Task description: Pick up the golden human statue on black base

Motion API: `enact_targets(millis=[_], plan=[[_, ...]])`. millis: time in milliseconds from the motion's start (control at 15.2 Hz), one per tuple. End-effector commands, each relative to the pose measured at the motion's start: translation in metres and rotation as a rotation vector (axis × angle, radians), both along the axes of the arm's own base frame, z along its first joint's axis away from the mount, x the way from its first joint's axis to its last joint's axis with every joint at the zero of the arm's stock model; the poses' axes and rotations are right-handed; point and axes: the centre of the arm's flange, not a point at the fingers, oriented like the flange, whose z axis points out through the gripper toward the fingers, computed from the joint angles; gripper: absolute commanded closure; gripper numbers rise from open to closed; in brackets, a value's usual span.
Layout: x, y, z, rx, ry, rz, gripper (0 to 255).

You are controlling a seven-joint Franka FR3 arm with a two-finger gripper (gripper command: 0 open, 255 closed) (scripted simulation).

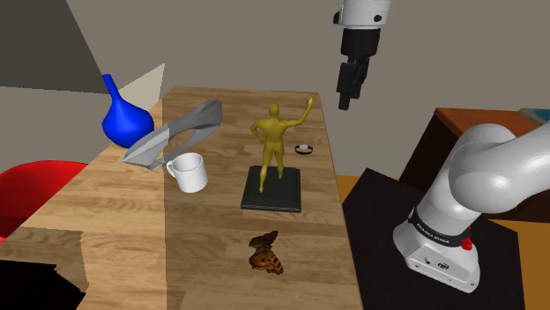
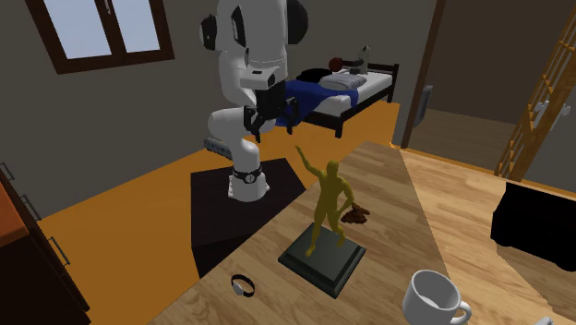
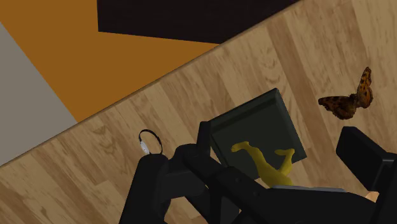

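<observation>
The golden human statue [image 1: 275, 139] stands upright with one arm raised on its flat black base [image 1: 271, 190], on the wooden table [image 1: 211, 255]. My black gripper [image 1: 348, 92] hangs high in the air, above the statue and toward the shoulder view's right, over the table's edge. It also appears above and behind the statue [image 2: 330, 201] in the second exterior view, gripper [image 2: 270, 118] well apart from it. In the wrist view the fingers [image 3: 366, 156] stand wide apart with nothing held; the statue [image 3: 267, 165] and base [image 3: 254, 121] lie far below between them.
A white mug [image 1: 188, 172], a grey angular object [image 1: 176, 132] and a blue vase [image 1: 123, 121] stand toward the shoulder view's left of the statue. A small wristwatch [image 1: 304, 149] lies behind it, a brown butterfly [image 1: 265, 253] in front. The dark stand [image 2: 231, 217] borders the table.
</observation>
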Motion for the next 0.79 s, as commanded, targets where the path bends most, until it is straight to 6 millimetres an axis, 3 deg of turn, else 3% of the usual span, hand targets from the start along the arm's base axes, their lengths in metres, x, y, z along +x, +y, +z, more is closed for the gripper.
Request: enact_targets(millis=[0,726], plan=[[0.0,0.0,0.0,0.0,0.0,0.0,0],[0.106,0.087,0.0,-0.032,-0.089,0.013,0]])
